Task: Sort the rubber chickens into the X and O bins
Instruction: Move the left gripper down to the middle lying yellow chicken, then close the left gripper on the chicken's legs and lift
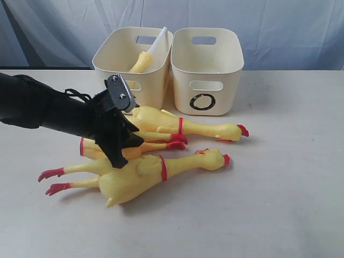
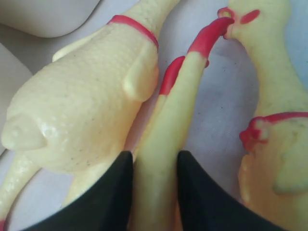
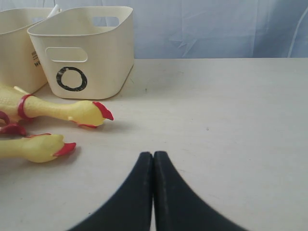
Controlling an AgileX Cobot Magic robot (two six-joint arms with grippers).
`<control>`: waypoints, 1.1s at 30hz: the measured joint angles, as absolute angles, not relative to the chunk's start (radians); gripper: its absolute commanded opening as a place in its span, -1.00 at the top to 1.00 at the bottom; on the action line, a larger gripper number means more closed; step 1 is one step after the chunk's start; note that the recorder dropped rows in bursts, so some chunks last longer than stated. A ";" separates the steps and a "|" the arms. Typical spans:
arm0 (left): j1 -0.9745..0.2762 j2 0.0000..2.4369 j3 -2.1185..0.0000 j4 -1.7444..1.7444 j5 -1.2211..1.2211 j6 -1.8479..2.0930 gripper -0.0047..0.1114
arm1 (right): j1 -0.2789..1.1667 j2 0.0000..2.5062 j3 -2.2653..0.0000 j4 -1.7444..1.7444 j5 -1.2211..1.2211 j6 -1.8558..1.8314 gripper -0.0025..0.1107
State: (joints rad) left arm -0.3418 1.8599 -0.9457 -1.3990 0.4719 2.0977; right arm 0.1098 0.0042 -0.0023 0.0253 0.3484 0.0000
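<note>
Three rubber chickens lie on the table in front of the bins. The far chicken (image 1: pixel 183 124) points its head right. The near chicken (image 1: pixel 140 174) is the largest in view. Between them lies the middle chicken (image 1: pixel 156 146), its red feet pointing right. My left gripper (image 1: pixel 121 153) is closing on one of its legs (image 2: pixel 163 159), a black finger (image 2: pixel 113 192) on each side. A fourth chicken (image 1: pixel 142 62) stands inside the left bin (image 1: pixel 115 54), whose mark my arm hides. The O bin (image 1: pixel 207 70) is beside it. My right gripper (image 3: pixel 153 155) is shut on nothing, high over bare table.
A white stick (image 1: pixel 157 40) pokes out of the left bin. The far chicken's body (image 2: pixel 77 110) and the near chicken's ringed neck (image 2: pixel 279 144) crowd my left fingers on both sides. A blue curtain (image 1: pixel 279 21) hangs behind the table.
</note>
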 measured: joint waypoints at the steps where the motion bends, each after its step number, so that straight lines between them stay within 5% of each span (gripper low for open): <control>1: -0.342 1.860 -0.946 -1.399 0.472 2.098 0.92 | 0.110 0.004 -0.002 0.025 0.348 0.000 0.97; 33: -0.342 1.612 -0.946 -1.284 0.517 2.001 0.92 | 0.110 0.004 -0.002 0.025 0.348 0.000 0.97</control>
State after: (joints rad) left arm -0.3418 1.6116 -0.9457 -1.2841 0.5167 2.0008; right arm 0.1098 0.0042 -0.0023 0.0253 0.3484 0.0000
